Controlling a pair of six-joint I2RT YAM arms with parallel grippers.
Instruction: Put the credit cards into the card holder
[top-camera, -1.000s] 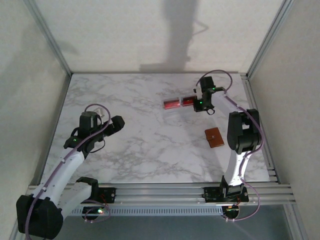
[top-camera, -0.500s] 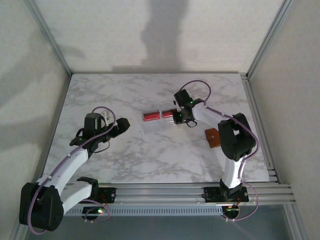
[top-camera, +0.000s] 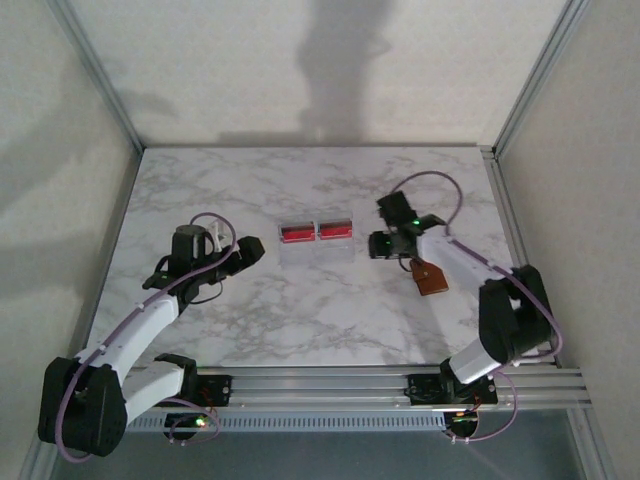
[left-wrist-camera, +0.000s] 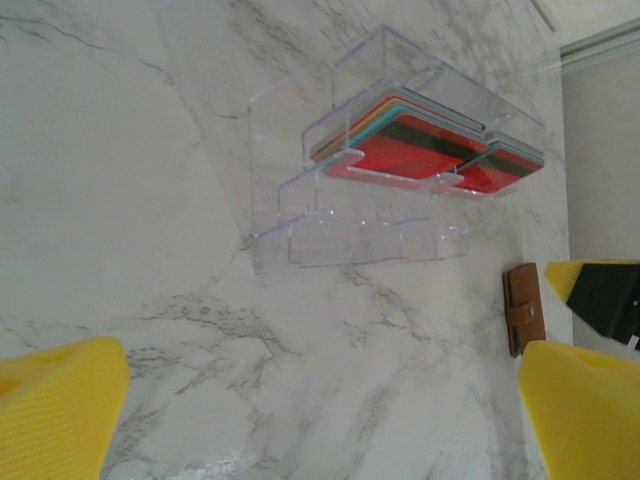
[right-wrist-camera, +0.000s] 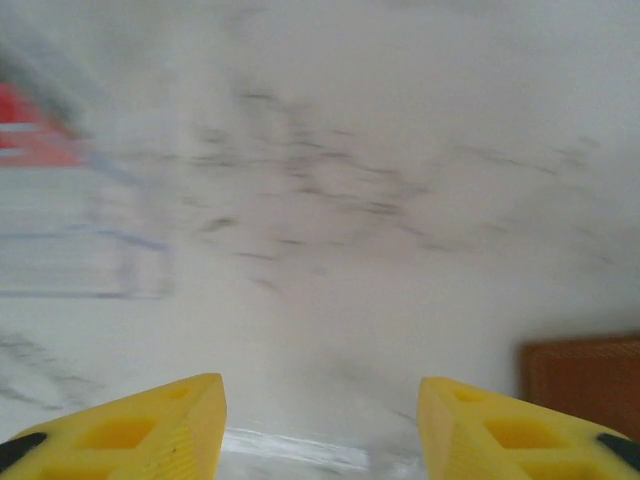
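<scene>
Credit cards lie in two stacks, red on top (top-camera: 295, 233) (top-camera: 335, 230), inside a clear plastic tray (top-camera: 315, 250) at mid-table. In the left wrist view the card stacks (left-wrist-camera: 410, 150) (left-wrist-camera: 495, 170) show teal and pale edges under the red. The tan-brown card holder (top-camera: 430, 278) (left-wrist-camera: 524, 310) (right-wrist-camera: 585, 380) lies shut to the right of the tray. My right gripper (top-camera: 383, 243) (right-wrist-camera: 320, 430) stands open over bare marble between tray and card holder, with nothing in it. To the left of the tray my left gripper (top-camera: 248, 248) (left-wrist-camera: 320, 430) is wide open and empty.
The marble table (top-camera: 300, 320) is walled by white panels at the back and sides. An aluminium rail (top-camera: 320, 380) runs along the near edge. The right wrist view is blurred, with the tray (right-wrist-camera: 60, 230) at its left.
My right gripper carried the tray from back right to the table's middle, then opened, let go and drew back right toward the card holder. The left gripper edged toward the tray.
</scene>
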